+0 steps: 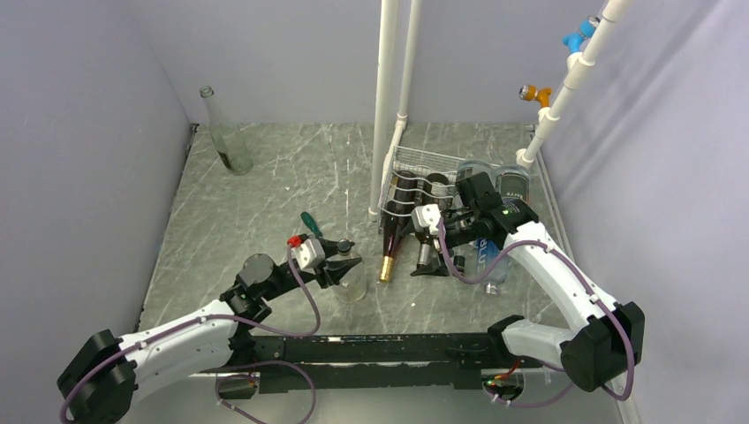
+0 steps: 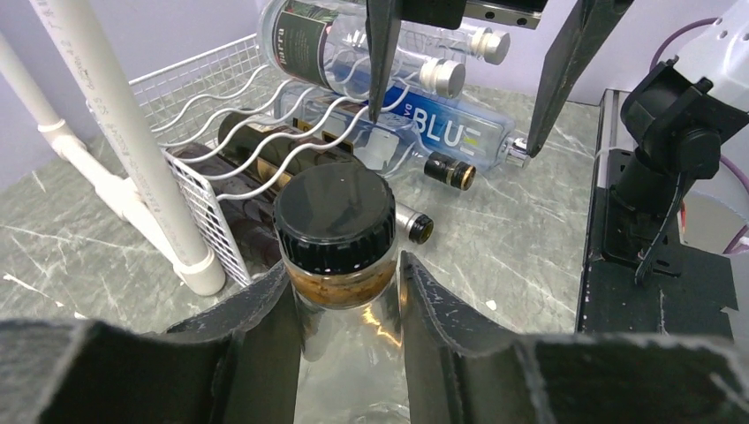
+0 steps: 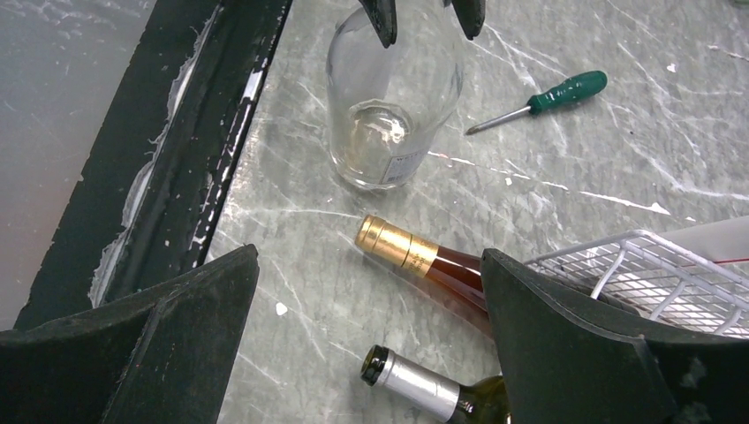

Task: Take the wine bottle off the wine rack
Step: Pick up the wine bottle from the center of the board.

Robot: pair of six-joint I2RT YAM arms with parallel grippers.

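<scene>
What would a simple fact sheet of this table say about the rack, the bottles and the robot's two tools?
Wine rack: white wire, far right of the table, bottles lying in it
Left tool: closed around the neck of an upright clear bottle with a black cap
Right tool: open, holding nothing, above the gold-capped bottle and silver-capped bottle
Screwdriver: green handle, lying flat on the table
Tall empty bottle: standing in the far left corner
</scene>
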